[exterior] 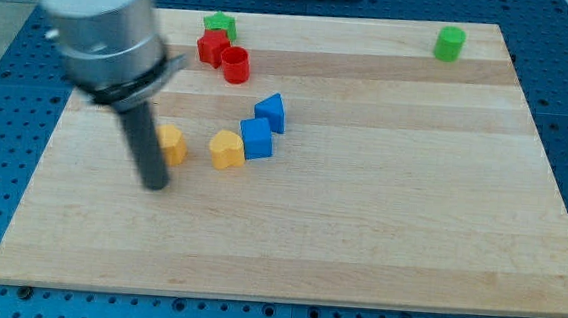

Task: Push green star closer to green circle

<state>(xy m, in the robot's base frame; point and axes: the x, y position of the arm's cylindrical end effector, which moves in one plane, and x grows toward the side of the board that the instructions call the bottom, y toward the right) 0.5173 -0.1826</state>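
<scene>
My arm shows as a fat, pale grey cylinder, blurred at the view's top left. Below it sits a black collar with a small grey tab jutting toward the view's right. From that hangs a straight dark rod, ending in my tip.

The green star is sitting far left, the green circle far right. My tip is standing just near-left of the leftmost yellow block.
</scene>
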